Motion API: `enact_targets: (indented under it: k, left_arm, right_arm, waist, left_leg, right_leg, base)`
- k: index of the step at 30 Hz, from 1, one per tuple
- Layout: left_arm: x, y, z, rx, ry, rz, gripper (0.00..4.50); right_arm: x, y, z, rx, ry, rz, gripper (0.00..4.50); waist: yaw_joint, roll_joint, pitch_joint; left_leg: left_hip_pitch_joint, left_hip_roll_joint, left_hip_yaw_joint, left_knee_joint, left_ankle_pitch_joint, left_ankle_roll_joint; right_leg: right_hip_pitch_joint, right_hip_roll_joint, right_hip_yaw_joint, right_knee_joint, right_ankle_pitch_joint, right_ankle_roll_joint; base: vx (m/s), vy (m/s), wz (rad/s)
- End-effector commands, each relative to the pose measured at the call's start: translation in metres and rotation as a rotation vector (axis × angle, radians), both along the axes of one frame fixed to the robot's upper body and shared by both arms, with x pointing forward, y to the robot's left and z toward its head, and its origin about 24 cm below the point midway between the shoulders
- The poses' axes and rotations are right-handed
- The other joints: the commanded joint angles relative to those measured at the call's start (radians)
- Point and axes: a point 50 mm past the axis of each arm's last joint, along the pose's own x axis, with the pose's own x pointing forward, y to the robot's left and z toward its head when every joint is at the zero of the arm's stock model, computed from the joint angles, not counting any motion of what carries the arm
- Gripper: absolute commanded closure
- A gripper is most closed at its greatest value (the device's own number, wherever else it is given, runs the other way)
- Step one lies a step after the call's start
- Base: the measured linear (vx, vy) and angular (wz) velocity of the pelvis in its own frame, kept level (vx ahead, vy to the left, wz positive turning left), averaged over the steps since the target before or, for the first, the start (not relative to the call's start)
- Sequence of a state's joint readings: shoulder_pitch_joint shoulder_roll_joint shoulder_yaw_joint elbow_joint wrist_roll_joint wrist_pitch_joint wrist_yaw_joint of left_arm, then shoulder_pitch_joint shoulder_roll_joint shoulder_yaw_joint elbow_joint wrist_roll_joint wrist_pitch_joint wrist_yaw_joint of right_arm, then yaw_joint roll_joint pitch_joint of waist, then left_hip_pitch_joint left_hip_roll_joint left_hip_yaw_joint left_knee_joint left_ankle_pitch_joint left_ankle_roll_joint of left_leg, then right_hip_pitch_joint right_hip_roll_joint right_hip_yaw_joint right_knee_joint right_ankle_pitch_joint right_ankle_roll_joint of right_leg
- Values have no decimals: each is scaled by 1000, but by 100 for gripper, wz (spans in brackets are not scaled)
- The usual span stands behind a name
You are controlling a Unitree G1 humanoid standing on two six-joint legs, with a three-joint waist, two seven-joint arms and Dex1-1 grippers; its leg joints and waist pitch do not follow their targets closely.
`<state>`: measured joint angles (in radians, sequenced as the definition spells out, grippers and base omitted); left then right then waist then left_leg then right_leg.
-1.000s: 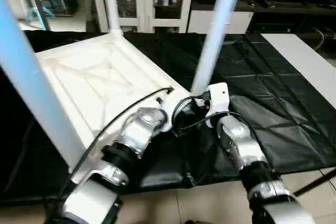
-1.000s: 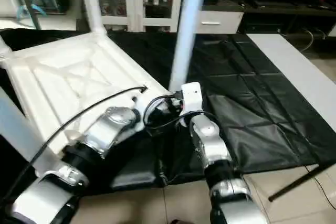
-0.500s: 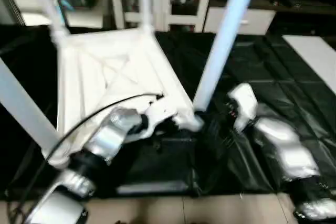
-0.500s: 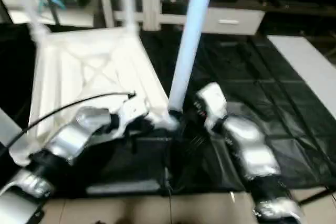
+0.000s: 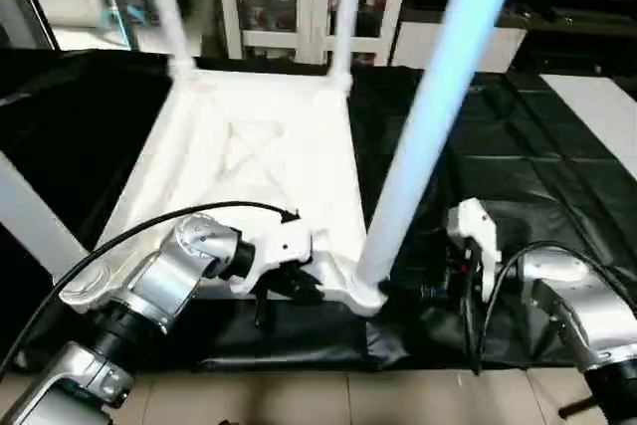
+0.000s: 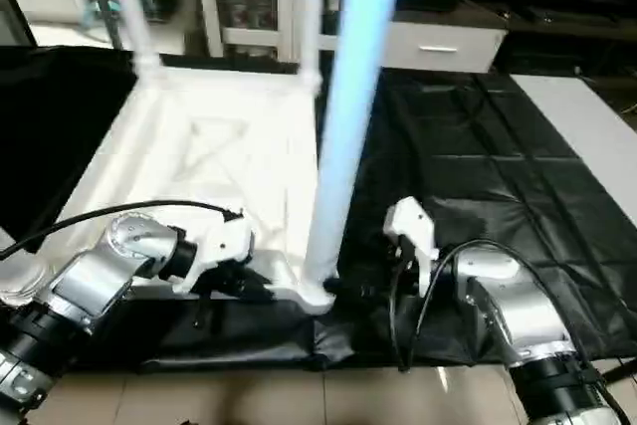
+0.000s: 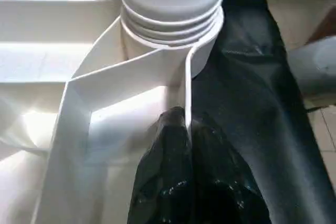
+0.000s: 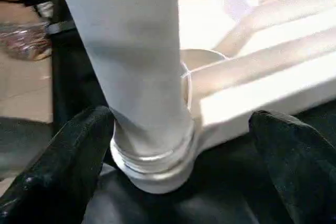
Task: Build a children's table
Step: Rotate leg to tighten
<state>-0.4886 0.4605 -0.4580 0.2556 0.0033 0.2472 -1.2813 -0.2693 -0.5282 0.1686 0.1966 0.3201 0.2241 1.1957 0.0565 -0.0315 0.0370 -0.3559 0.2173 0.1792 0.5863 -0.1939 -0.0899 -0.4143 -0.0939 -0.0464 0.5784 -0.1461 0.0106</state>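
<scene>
Left pincer clamped on tabletop rim by near corner socket; tabletop lies underside-up on black sheet. Near leg stands in that socket. Right pincer spread wide, straddling leg base, gripping nothing.

Low counter draped in crinkled black plastic sheeting. White square plastic tabletop lies on it underside up, ribs showing. Beige tiled floor below the near edge.
</scene>
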Motion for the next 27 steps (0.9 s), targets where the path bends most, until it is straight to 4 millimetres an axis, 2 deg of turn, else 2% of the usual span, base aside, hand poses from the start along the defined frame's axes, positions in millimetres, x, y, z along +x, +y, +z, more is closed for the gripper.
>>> enact_targets:
  k: [1,7,10,13,15,17,18,27]
  left_arm:
    - [-14,-11,-15,40,79,-93,450]
    - [-12,-12,-15,53,62,-90,450]
    - [-11,-13,-15,56,56,-82,450]
    - [-11,-12,-15,60,53,-77,450]
    - [-11,-12,-16,63,53,-75,450]
    - [-11,-11,-16,66,53,-73,450]
    - [-11,-10,-16,67,53,-72,450]
    - [-11,-8,-18,78,54,-65,450]
  right_arm:
    - [2,2,8,-32,-26,60,3]
    - [6,7,2,-82,-20,121,18]
    - [7,12,0,-88,-21,150,58]
    - [6,15,-1,-93,-12,184,77]
    - [6,16,-2,-95,-9,193,101]
    - [6,16,-3,-96,-2,210,106]
    - [6,17,-3,-97,0,218,132]
    - [6,16,-6,-107,16,255,194]
  waist:
    - [-7,-8,-50]
    - [-5,-7,-52]
    - [-3,-10,-55]
    - [-2,-13,-54]
    - [-1,-10,-52]
    - [-2,-13,-52]
    - [-2,-12,-53]
    - [-2,-14,-56]
  left_leg:
    - [7,13,5,-81,-301,26]
    - [8,11,10,-76,-272,36]
    - [5,9,11,-73,-235,47]
    - [4,10,11,-74,-235,52]
    - [7,11,11,-75,-258,47]
    - [5,11,9,-76,-265,42]
    - [5,11,9,-76,-268,40]
    - [4,10,9,-73,-237,49]
  right_leg:
    - [36,-28,25,-60,-339,-186]
    - [34,-27,30,-56,-296,-199]
    - [41,-27,30,-49,-248,-214]
    - [41,-28,29,-50,-257,-212]
    - [38,-28,30,-55,-295,-203]
    - [39,-29,30,-55,-310,-197]
    - [39,-29,30,-56,-311,-195]
    - [42,-27,29,-49,-256,-212]
  base:
    - [0,0,0]
    - [0,0,0]
    - [0,0,0]
    - [0,0,0]
    - [0,0,0]
    - [0,0,0]
    - [0,0,0]
    - [0,0,0]
